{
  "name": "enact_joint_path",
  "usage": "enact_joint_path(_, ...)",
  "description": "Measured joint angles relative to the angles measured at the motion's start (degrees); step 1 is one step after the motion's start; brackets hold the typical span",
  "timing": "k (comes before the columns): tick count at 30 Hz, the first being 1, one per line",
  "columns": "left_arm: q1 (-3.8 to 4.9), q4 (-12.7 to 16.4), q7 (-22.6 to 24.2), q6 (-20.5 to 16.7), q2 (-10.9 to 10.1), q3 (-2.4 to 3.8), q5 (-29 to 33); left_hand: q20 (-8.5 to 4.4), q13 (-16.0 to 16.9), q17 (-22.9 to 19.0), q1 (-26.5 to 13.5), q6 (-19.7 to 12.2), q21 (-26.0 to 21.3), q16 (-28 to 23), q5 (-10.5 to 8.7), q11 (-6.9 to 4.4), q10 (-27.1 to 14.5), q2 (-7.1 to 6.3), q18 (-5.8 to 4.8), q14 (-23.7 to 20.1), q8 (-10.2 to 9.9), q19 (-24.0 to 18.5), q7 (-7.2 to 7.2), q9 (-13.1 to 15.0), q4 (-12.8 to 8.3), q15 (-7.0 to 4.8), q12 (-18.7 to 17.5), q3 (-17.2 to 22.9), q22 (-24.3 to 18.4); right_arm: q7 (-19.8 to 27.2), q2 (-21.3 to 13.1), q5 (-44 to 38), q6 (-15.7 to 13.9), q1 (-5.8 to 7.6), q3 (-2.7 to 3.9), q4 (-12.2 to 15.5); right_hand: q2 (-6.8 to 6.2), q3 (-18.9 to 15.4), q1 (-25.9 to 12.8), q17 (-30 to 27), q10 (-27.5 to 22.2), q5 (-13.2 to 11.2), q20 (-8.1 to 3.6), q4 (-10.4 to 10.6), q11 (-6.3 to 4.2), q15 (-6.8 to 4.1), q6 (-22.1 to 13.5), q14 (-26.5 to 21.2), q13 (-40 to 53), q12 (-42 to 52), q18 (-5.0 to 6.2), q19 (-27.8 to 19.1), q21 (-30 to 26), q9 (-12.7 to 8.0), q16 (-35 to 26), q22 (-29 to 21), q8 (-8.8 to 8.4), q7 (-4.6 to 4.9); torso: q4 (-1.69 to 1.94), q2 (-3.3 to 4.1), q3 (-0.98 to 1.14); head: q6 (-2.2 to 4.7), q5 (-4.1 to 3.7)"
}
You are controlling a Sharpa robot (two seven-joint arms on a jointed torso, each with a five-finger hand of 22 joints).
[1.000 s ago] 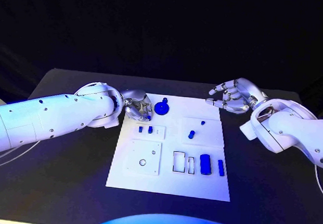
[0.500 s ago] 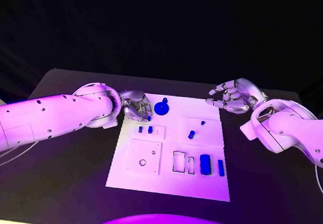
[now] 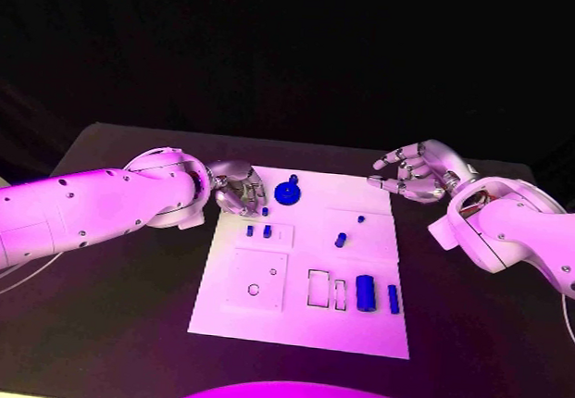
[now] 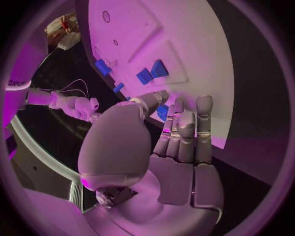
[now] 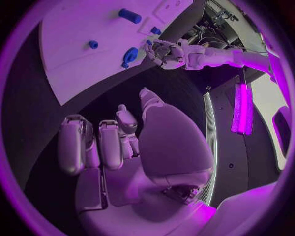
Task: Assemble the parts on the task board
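Two hands: my left hand [image 3: 239,189], fingers curled with nothing visibly held, sits just beside the round blue part [image 3: 288,193]; right hand [image 3: 417,172] spread, farther off.

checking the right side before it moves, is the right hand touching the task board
Apart. In the right wrist view the right hand hangs over black table, a dark strip between its fingertips and the task board edge.

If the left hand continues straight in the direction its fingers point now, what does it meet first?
Probably the small blue part by its fingertips on the task board; it may already touch it. Depth is unclear.
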Motion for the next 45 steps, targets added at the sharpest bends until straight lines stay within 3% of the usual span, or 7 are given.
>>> enact_joint_path(8,-0.01,0.01,0.96,-0.65,-2.01,0.55,5.47,0.63,0.42,-11.70,1.21,1.16,-3.56,-5.24,0.00,1.34,-3.77,0.75,-0.01,-8.77,0.00,-4.65,1.15,0.16,-1.18,0.92,0.00,0.88,-3.56,-0.79,-0.04,-2.35,1.39,0.00,0.00,-0.64,-2.33,5.99,7.80,-2.38,-12.22,-0.54,-0.42,0.07,0.94,-0.32,-0.88,0.11,-26.83,-31.22,0.00,-0.20,-1.97,-0.22,-2.43,0.00,0.21,0.02,-0.05,0.00,0.01,0.28,-0.30)
enact_joint_path(15,0.06,1.37,4.46,-1.87,-5.05,0.98,19.84,0.85,0.54,-18.65,1.30,1.45,-6.62,-11.46,0.00,2.05,-5.91,0.84,-0.02,-13.41,-0.23,-6.92,1.45,0.17,-1.58,1.53,1.06,0.63,-5.13,-1.98,-0.07,-8.14,4.97,0.00,-0.07,-1.16,-5.31,13.40,10.72,-3.26,-12.04,-0.99,-0.09,-0.35,0.38,-0.20,0.39,-0.01,-41.18,-44.77,0.01,-0.53,-3.64,-0.59,-3.22,-0.01,0.42,-0.12,-0.10,-0.01,0.02,0.63,-1.19)
enact_joint_path(23,0.06,3.70,13.50,-3.17,-7.30,1.10,40.48,0.93,0.89,-19.61,0.29,2.82,-7.33,-12.20,0.43,2.35,-6.20,1.85,-0.01,-13.47,0.23,-6.99,1.56,0.55,-0.93,1.60,2.50,-0.20,-5.72,-4.83,0.18,-21.35,8.75,-0.62,-0.18,-0.05,-7.93,16.58,8.92,-2.41,-10.54,-0.77,-0.32,-0.46,0.47,-0.20,2.42,-0.01,-47.74,-50.34,0.00,-0.29,-2.17,-0.82,-2.94,-0.01,0.44,-0.54,0.02,0.01,-0.02,1.10,-2.25)
enact_joint_path(26,0.05,4.50,16.61,-3.36,-7.91,1.11,46.08,0.93,1.18,-19.68,-0.27,3.05,-7.69,-12.20,0.43,1.92,-5.77,1.63,-0.01,-13.47,0.55,-6.99,1.32,0.67,-0.62,1.60,3.16,-0.88,-5.99,-6.17,0.58,-26.60,9.93,-0.99,-0.22,0.30,-7.98,16.58,8.87,-1.82,-10.54,-1.05,-0.32,-0.46,0.47,-0.20,2.80,-0.01,-48.70,-51.19,0.01,-0.29,-1.08,-0.82,-2.42,-0.02,0.44,-0.90,0.03,0.01,-0.02,1.29,-2.44)
enact_joint_path(28,0.05,4.93,18.10,-3.43,-8.15,1.12,48.57,0.91,3.15,-19.92,-0.76,4.76,-8.96,-12.20,0.43,0.85,-3.62,1.66,-0.01,-14.20,2.04,-6.97,0.38,1.60,-0.68,0.87,7.37,-2.48,-6.71,-6.84,0.81,-29.28,10.47,-1.22,-0.23,0.35,-7.98,16.64,8.87,-1.62,-10.54,-1.12,-0.32,-0.52,0.47,-0.20,3.13,-0.01,-49.15,-51.43,0.00,-0.29,-0.88,-0.82,-2.42,-0.02,0.44,-0.97,0.04,0.00,-0.02,1.41,-2.46)
enact_joint_path(31,0.04,5.55,20.03,-3.52,-8.35,1.12,51.53,0.73,4.33,-20.14,-0.86,4.94,-9.59,-12.20,0.43,0.64,-3.56,1.76,-0.01,-14.29,2.38,-6.78,0.21,2.07,-0.47,0.79,9.61,-3.17,-7.25,-7.88,1.25,-32.89,11.06,-1.88,-0.23,0.32,-7.98,16.73,8.87,-1.11,-10.54,-1.35,-0.32,-0.61,0.47,-0.20,3.57,-0.01,-49.72,-51.87,0.01,-0.29,0.03,-0.82,-1.88,-0.02,0.44,-1.29,0.05,0.00,-0.03,1.53,-2.47)
enact_joint_path(45,0.02,7.02,24.30,-3.42,-8.42,1.12,56.68,0.52,3.92,-20.44,-1.36,4.09,-10.66,-12.20,0.43,1.26,-6.95,1.66,-0.01,-14.70,2.38,-6.57,0.61,2.42,-0.30,1.20,8.97,-3.33,-7.91,-11.14,4.02,-41.51,11.06,-4.33,-0.37,-1.25,-7.89,17.15,8.33,-1.46,-10.34,-1.56,-0.52,-0.83,0.28,-0.20,4.98,-0.01,-51.98,-53.42,0.00,-0.09,2.21,-0.81,-1.54,-0.03,0.44,-1.48,0.05,0.03,-0.07,1.80,-2.18)
